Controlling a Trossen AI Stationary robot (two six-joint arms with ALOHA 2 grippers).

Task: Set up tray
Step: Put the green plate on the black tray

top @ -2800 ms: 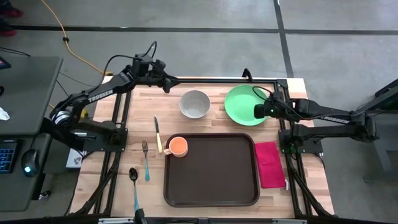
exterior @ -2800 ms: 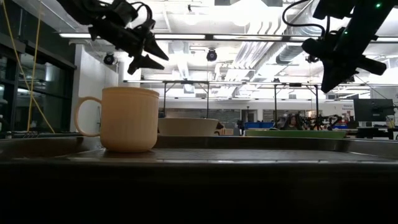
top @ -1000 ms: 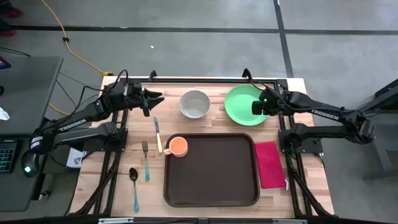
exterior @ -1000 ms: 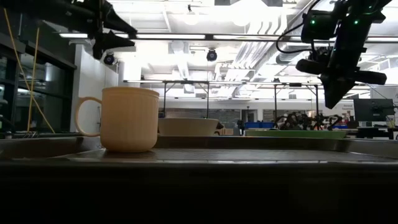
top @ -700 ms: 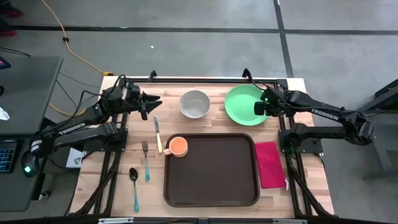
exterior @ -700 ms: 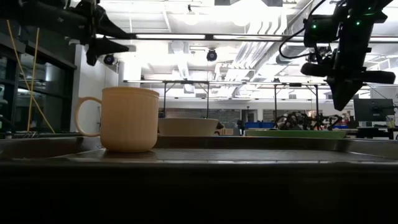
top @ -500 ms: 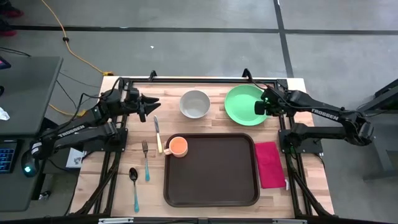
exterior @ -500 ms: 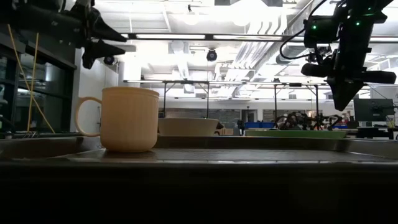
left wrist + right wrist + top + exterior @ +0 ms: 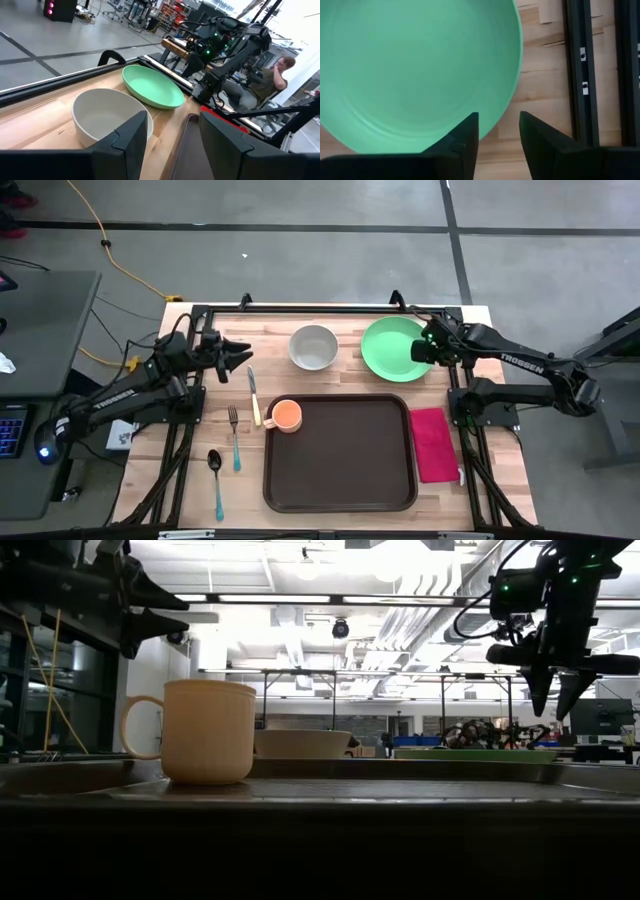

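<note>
The dark brown tray (image 9: 340, 452) lies in the middle of the table. An orange mug (image 9: 286, 415) stands on the tray's far left corner and looks tan in the low view, mug (image 9: 205, 730). A white bowl (image 9: 313, 347) and a green plate (image 9: 397, 348) rest on the wood beyond the tray. My right gripper (image 9: 420, 352) is open and points down above the plate's right rim (image 9: 495, 122), clear of it. My left gripper (image 9: 240, 352) is open and level, left of the bowl (image 9: 107, 115), with nothing between its fingers.
A knife (image 9: 253, 393), a fork (image 9: 234, 435) and a spoon (image 9: 216, 480) lie on the wood left of the tray. A magenta napkin (image 9: 432, 443) lies to its right. A black frame rail (image 9: 320, 310) runs along the far edge. A person (image 9: 265, 75) sits beyond the table.
My right gripper has opened above the plate's right rim; its tips were together half a second ago and now stand apart. My left gripper has drawn back toward the table's left edge and sunk a little, staying open and level.
</note>
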